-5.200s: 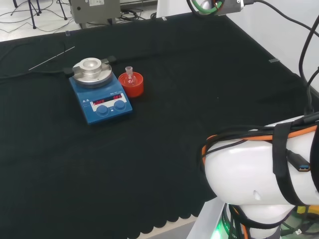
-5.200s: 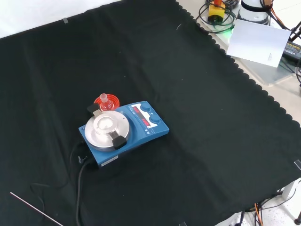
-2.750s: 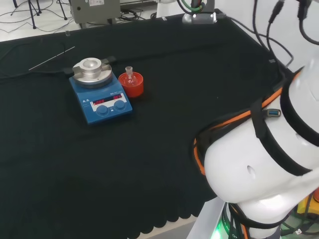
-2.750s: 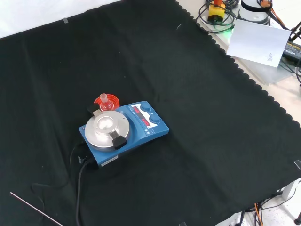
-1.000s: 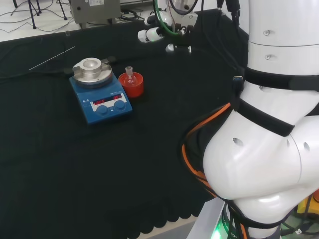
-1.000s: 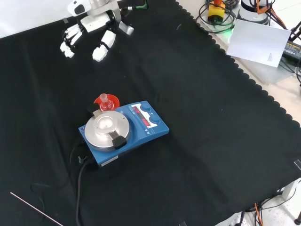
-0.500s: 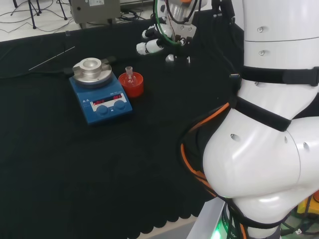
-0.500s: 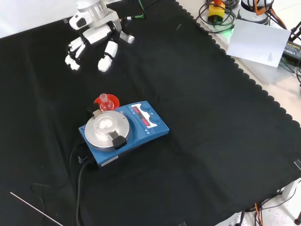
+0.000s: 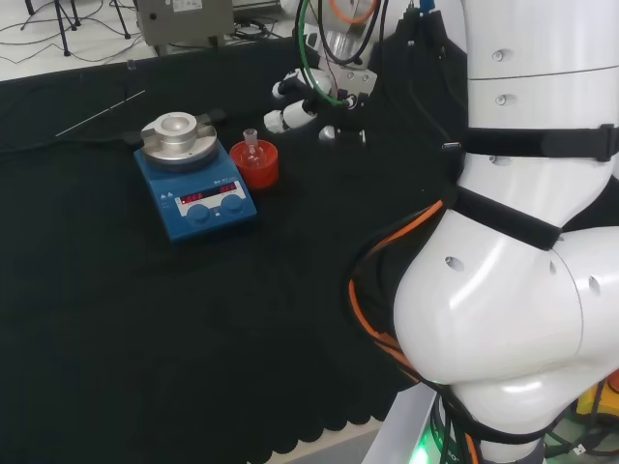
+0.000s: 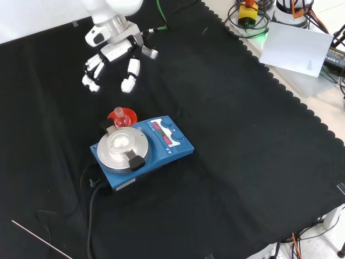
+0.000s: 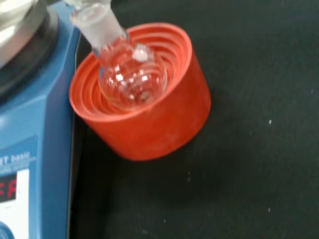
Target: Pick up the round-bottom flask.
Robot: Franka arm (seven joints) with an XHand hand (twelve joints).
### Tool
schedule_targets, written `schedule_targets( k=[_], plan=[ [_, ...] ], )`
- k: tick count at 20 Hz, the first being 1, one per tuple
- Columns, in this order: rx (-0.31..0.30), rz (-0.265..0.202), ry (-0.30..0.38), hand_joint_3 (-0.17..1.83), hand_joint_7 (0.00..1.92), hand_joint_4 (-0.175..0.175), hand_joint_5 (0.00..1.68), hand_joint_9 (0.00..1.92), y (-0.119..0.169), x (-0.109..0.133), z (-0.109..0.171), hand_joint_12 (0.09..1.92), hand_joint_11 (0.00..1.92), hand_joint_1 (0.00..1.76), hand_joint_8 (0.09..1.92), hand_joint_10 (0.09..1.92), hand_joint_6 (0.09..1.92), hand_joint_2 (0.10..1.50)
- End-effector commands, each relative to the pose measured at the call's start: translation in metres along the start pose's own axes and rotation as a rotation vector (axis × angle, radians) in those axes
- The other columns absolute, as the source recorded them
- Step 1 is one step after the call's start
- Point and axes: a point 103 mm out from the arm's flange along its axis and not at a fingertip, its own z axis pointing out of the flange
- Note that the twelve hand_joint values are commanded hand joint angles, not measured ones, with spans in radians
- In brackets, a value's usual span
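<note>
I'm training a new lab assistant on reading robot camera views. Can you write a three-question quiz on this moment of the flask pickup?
1. True or false: the round-bottom flask sits in a red ribbed stand.
2. In the front view, the hand is: A) closed round the flask, B) above the flask in the picture with fingers spread, apart from it, C) resting on the stirrer's metal plate.
3. Fill in: the stand is right beside the blue ______.

Key
1. True; the wrist view shows the clear bulb seated inside the ring.
2. B; bare black cloth shows between fingertips and flask.
3. Magnetic stirrer (hotplate).
</note>
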Motion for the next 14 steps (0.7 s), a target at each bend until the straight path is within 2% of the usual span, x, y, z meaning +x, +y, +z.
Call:
schedule_targets(
  k=[1,14],
  plan=[
    [0.011,-0.012,0.007,0.44,0.1,-0.032,0.51,0.2,0.005,0.001,0.017,1.14,0.0,0.78,0.52,0.66,0.09,0.76],
    [0.014,-0.06,0.096,0.54,0.11,-0.031,0.53,0.23,0.016,0.001,0.044,1.18,0.0,0.79,0.52,0.65,0.09,0.69]
  ],
)
